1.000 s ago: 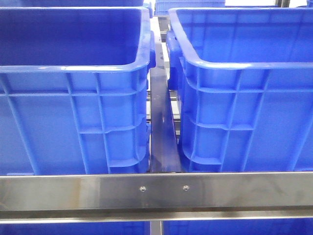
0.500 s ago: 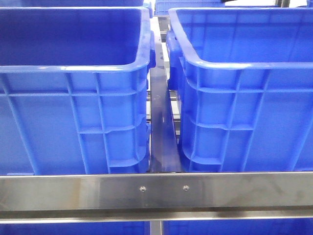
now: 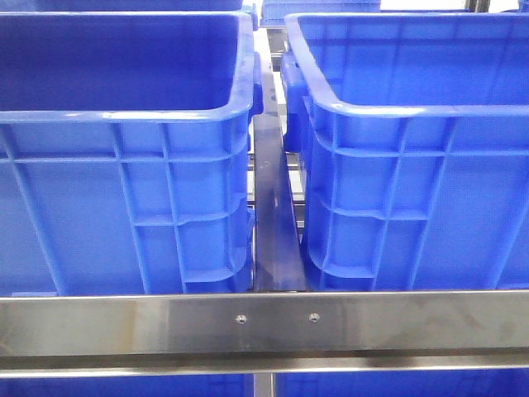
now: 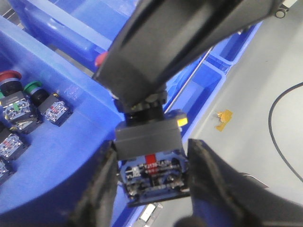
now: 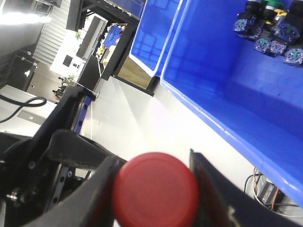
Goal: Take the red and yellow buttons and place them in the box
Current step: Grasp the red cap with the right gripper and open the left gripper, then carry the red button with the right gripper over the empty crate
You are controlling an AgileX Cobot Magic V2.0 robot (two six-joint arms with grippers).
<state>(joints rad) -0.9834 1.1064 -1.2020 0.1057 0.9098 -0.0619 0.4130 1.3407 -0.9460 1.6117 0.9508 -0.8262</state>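
Between each hand's fingers sits a button [image 4: 150, 158]; red-capped [image 5: 155, 195] right.

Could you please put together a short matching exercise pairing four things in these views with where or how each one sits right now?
Things:
1. Red round mushroom-cap push button
2. Black-bodied push button showing its blue terminal block
3. Green-capped push button
4. Stainless steel crossbar with two screws

States:
A. Lying loose in a blue plastic crate, among other buttons
B. Held between the right gripper jaws
C. Running across the front of both crates
D. Held between the left gripper jaws

Pairs: 1-B, 2-D, 3-A, 4-C
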